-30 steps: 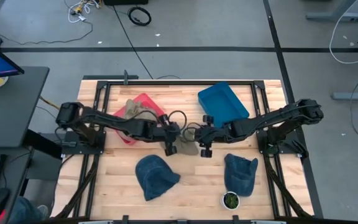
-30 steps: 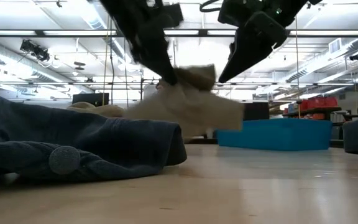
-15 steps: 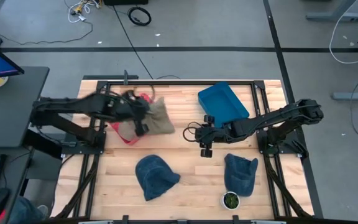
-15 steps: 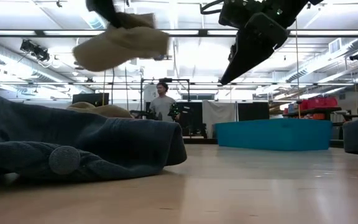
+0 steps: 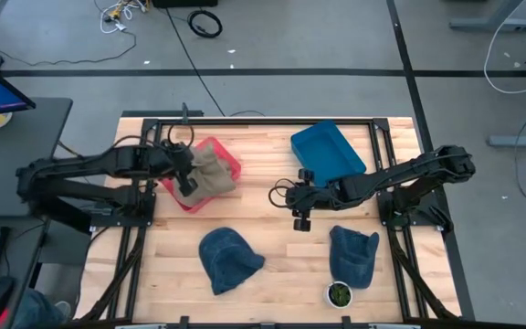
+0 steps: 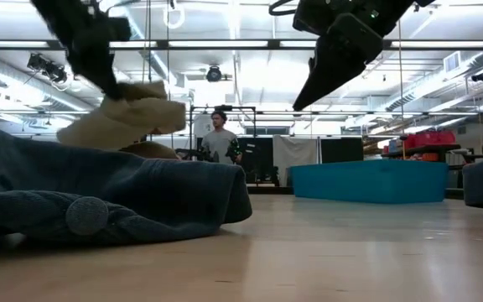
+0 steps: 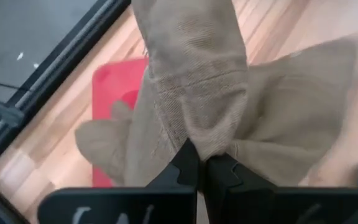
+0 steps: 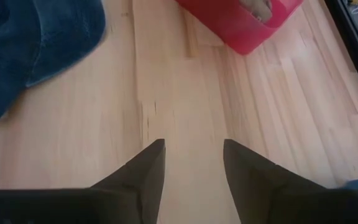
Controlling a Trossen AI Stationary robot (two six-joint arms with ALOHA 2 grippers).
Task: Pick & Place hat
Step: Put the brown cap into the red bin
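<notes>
From above, the left gripper (image 5: 187, 172) sat in the upper left part of the table (image 5: 281, 265), pinching a tan hat (image 5: 210, 174) that hung over the red bin (image 5: 222, 155). The right gripper (image 5: 299, 217) waited near the middle of the table with nothing in it, just below the blue bin (image 5: 329, 149). Two blue hats lay toward the bottom of the frame, one left of centre (image 5: 230, 260) and one to the right (image 5: 353, 255), with a small green object (image 5: 339, 294) just below the right one.

At table height, the tan hat (image 6: 122, 122) dangled clear of the wood at upper left, gripped from above by the left arm, while the right gripper (image 6: 329, 63) hovered at upper right. This view alone showed a person (image 6: 218, 138) standing far back in the room, and the blue hat (image 6: 99, 197) filled the left foreground.

The left wrist camera made the grip plain: the dark fingers (image 7: 188, 165) were pressed together on a fold of the tan hat (image 7: 197, 81), with the red bin (image 7: 114, 84) and another tan hat lying in it beneath.

The right wrist camera showed its fingers (image 8: 145, 171) spread apart over bare wood, touching nothing, the red bin (image 8: 241, 28) and a blue hat (image 8: 36, 43) farther off.
</notes>
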